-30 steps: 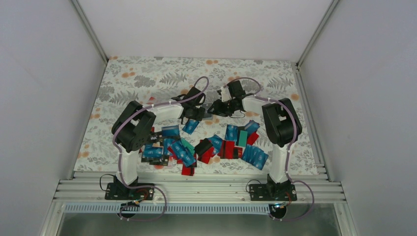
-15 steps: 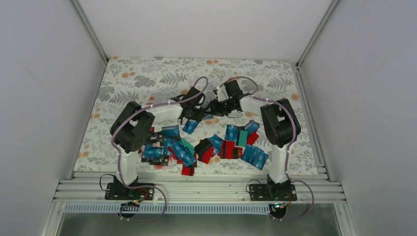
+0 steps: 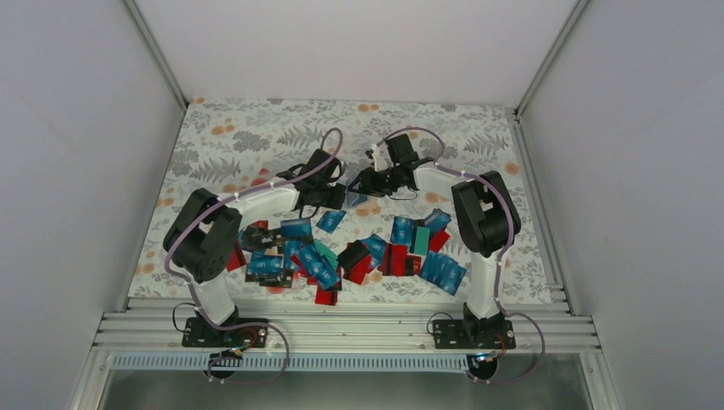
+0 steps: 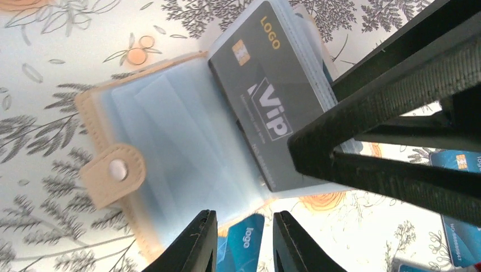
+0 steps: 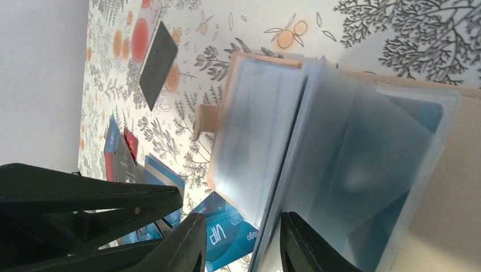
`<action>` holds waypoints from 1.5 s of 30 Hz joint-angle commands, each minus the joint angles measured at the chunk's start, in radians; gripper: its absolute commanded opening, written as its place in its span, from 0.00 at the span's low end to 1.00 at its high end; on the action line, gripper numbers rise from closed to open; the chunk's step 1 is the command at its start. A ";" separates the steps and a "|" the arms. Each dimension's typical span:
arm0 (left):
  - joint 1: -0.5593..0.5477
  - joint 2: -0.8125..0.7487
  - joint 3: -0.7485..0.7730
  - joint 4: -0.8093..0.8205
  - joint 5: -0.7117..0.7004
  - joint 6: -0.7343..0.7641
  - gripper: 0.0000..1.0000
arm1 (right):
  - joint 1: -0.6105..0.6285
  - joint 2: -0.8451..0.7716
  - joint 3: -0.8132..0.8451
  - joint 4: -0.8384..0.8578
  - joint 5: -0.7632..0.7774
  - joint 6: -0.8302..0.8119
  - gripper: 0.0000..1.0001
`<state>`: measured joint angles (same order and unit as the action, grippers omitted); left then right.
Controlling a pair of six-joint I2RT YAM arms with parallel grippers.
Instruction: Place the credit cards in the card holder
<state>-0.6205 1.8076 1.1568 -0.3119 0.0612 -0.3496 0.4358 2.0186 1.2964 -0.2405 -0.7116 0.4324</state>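
My right tool (image 5: 241, 238) is part open around a sleeve of one open beige snap-tab card holder (image 4: 108, 170) with one grey VIP card (image 4: 255, 85) inside; whether my left tool (image 4: 239, 241) is gripping, I cannot tell. Over a dozen thin coloured plastic cards (image 3: 373, 246) lie nearer.

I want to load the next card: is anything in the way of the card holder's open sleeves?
Partly. A grey VIP card already covers the card holder's half away from its snap tab, and the right gripper reaches across that card's lower corner. The clear sleeves nearer the tab look uncovered.
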 commanded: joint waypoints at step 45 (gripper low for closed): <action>0.063 0.111 -0.007 0.077 0.110 -0.089 0.42 | 0.022 0.023 -0.012 -0.105 0.292 -0.091 0.30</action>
<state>-0.5571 1.8965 1.1404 -0.2703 0.1062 -0.4164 0.4473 2.0315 1.3083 -0.3649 -0.3969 0.3393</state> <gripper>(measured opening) 0.426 0.305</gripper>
